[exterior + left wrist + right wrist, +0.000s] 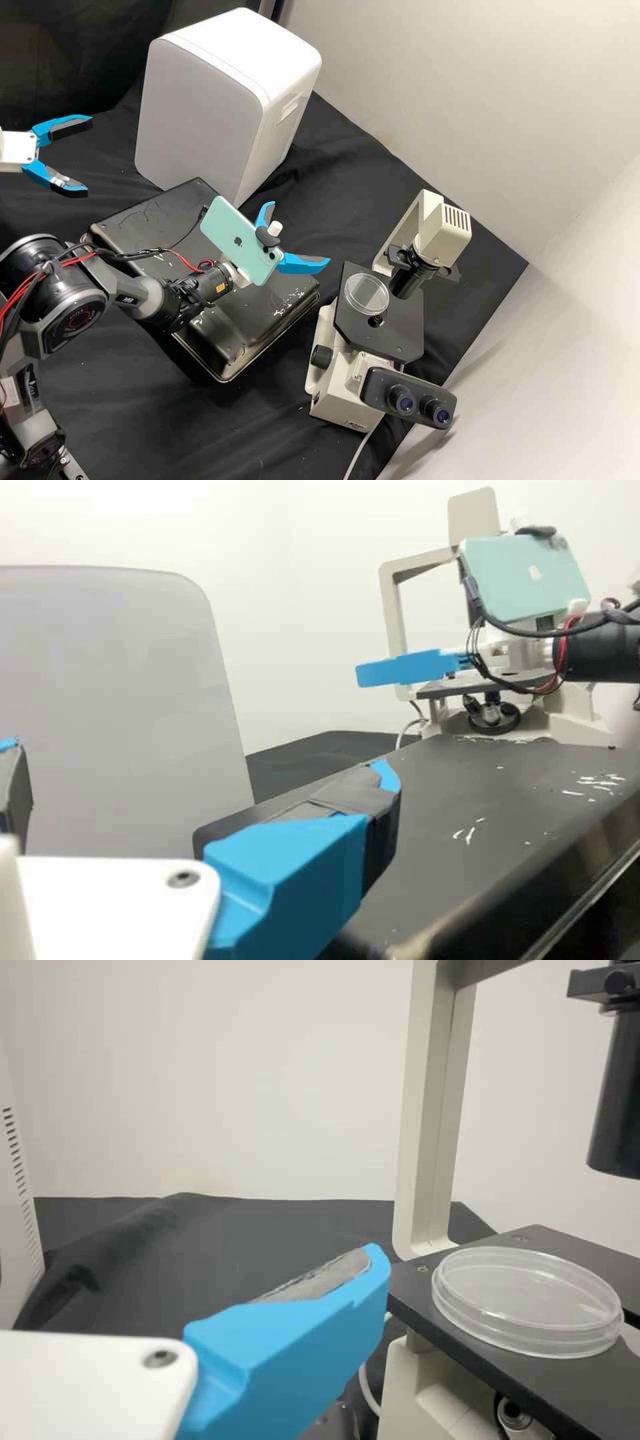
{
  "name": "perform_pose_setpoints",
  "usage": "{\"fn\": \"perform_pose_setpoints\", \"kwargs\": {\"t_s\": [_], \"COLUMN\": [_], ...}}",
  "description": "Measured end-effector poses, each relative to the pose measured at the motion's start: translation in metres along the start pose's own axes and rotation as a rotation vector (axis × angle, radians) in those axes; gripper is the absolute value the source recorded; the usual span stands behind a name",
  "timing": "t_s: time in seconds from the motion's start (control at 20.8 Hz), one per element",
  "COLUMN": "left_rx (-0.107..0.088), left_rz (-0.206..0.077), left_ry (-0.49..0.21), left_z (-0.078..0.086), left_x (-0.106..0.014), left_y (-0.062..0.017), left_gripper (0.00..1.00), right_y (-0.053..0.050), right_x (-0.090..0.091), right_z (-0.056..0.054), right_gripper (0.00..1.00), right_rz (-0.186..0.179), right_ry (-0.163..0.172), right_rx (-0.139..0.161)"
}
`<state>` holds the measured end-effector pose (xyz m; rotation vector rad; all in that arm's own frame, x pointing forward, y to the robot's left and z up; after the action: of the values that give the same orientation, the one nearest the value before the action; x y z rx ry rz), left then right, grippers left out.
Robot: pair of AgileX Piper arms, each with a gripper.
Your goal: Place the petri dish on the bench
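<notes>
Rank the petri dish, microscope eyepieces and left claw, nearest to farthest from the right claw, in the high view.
1. Petri dish, on the microscope stage beside the right claw.
2. Eyepieces, at the front right.
3. Left claw, at the far left edge.

The petri dish (366,294), just ahead of the right end effector (299,233), is clear and colourless on the black stage (400,327) of a cream microscope (333,393). The right end effector and the left end effector (87,155) have bright blue fingers on white bodies. Under the right one, a black flat box (133,223) is flecked with white. The surface (373,180) is black.
</notes>
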<state>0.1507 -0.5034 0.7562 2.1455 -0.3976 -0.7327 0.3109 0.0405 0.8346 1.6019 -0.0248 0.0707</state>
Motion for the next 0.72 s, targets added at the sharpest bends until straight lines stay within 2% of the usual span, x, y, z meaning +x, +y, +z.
{"fn": "perform_pose_setpoints", "kwargs": {"t_s": [0.43,0.72], "left_rx": [-0.001,-0.003], "left_rz": [0.000,-0.016], "left_ry": [-0.015,-0.033], "left_z": [0.002,0.005], "left_x": [0.000,0.002], "left_y": [-0.0001,-0.0032], "left_gripper": [1.00,1.00], "right_y": [0.001,0.017], "right_x": [0.000,-0.010], "right_z": [0.001,0.022], "right_gripper": [1.00,1.00], "right_rz": [0.004,0.081], "right_ry": [-0.001,-0.045], "right_rx": [-0.001,-0.007]}}
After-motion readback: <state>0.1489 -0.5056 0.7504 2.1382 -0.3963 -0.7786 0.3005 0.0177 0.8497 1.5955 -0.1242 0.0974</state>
